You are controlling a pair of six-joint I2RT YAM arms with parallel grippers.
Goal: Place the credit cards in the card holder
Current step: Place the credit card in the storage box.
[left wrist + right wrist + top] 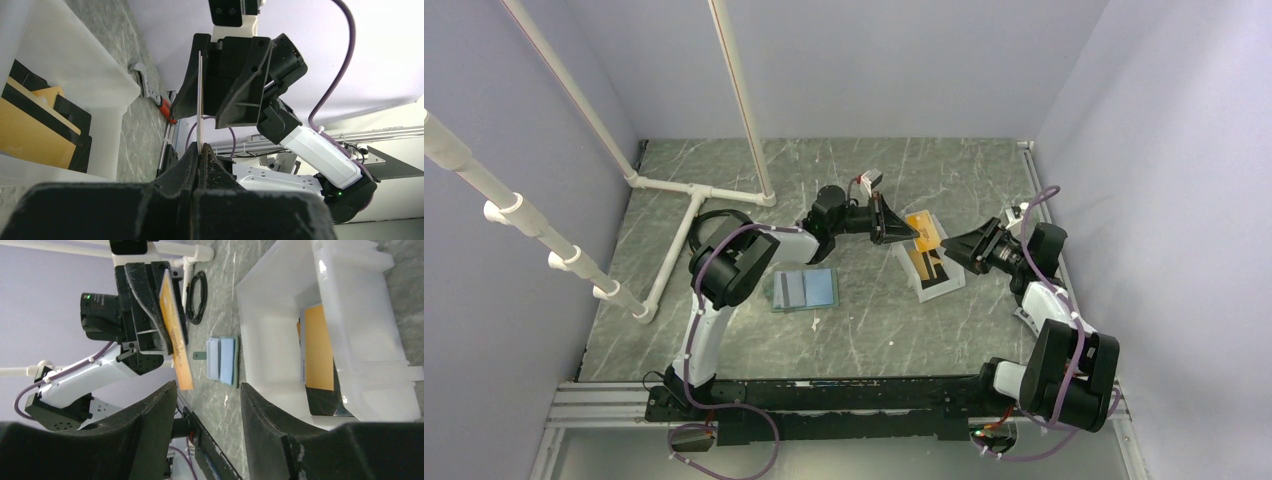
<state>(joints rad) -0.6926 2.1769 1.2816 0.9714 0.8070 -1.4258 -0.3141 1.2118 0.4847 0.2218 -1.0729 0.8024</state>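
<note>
My left gripper (896, 225) is shut on an orange-yellow credit card (923, 229) and holds it in the air above the white bin. In the left wrist view the card (200, 100) stands edge-on between the closed fingertips (201, 150). In the right wrist view its orange face (172, 327) shows. My right gripper (967, 247) is open and empty, facing the left gripper from close by, with its fingers (155, 430) about half apart. The card holder (804, 288) lies open on the table, light blue side up, left of the bin; it also shows in the right wrist view (225, 360).
A white open-fronted bin (951, 282) lies between the grippers and holds more orange and black cards (317, 347). A white pipe frame (694, 190) stands at the back left. A black cable loop (197, 297) lies near the left arm. A red-handled tool (162, 102) lies on the table.
</note>
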